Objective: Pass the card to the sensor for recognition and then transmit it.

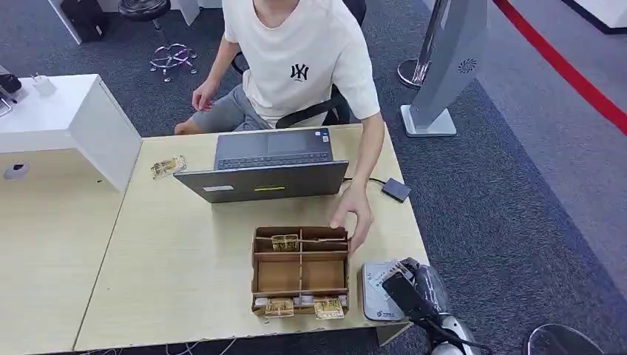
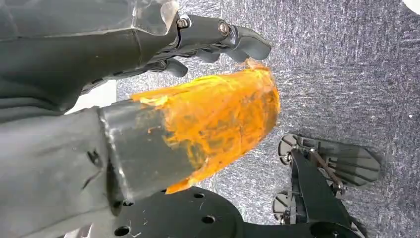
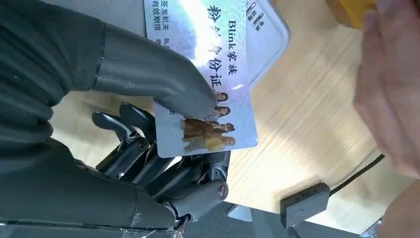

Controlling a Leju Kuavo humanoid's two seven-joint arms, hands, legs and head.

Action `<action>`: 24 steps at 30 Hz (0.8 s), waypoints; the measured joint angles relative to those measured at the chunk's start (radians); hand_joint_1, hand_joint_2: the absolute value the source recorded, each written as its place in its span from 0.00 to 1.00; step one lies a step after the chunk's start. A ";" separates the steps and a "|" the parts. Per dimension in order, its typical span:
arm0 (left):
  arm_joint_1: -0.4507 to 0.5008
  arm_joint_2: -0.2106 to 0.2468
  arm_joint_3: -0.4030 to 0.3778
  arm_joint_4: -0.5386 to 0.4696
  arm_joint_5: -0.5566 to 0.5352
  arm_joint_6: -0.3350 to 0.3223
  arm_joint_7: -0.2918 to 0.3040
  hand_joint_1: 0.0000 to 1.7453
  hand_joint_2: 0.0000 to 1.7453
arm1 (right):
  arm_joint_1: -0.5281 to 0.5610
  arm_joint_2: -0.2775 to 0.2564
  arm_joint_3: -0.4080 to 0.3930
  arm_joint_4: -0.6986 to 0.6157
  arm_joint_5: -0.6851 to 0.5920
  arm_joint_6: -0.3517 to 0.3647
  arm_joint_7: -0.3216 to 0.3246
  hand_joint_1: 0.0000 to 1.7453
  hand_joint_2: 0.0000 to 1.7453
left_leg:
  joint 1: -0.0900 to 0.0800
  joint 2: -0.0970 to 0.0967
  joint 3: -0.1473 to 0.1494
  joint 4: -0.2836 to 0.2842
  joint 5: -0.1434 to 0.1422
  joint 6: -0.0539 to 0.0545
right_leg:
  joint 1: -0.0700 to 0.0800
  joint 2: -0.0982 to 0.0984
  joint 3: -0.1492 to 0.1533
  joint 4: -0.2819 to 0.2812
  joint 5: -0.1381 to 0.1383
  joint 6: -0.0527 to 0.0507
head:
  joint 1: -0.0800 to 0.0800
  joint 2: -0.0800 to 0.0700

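The right robot hand [image 1: 409, 285] hangs over the white sensor [image 1: 378, 291] at the bench [image 1: 177, 274] corner, head view; a person's hand [image 1: 353, 214] touches the cardboard box [image 1: 299, 270]. Left wrist view: left robot hand [image 2: 198, 44], fingers open, empty. Right wrist view: thumb and fingers [image 3: 148, 163] pinch the card [image 3: 208, 79] above the sensor.

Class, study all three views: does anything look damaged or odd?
Yes. In the left wrist view, the left hand has its thumb wrapped in torn, wrinkled orange tape, like a makeshift repair. Nothing on the table looks spilled.
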 joint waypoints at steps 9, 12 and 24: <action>0.000 0.000 0.008 0.000 -0.010 0.000 0.002 0.00 0.00 | -0.004 -0.003 0.005 0.013 0.016 0.002 0.009 1.00 1.00 | 0.000 0.000 0.002 0.000 0.000 0.000 | 0.000 0.000 0.002 0.000 0.000 0.000 | 0.000 0.000; 0.000 0.000 0.008 0.000 -0.010 0.000 0.002 0.00 0.00 | -0.006 -0.003 0.006 0.015 0.018 0.003 0.010 1.00 1.00 | 0.000 0.000 0.003 0.000 0.000 0.000 | 0.000 0.000 0.002 0.000 0.000 0.000 | 0.000 0.000; 0.000 0.000 0.009 0.000 -0.013 0.000 0.002 0.00 0.00 | -0.011 -0.013 0.014 0.019 0.022 0.006 0.015 1.00 1.00 | 0.000 0.000 0.004 0.000 0.000 0.000 | 0.000 0.000 0.004 0.000 0.000 0.000 | 0.000 0.000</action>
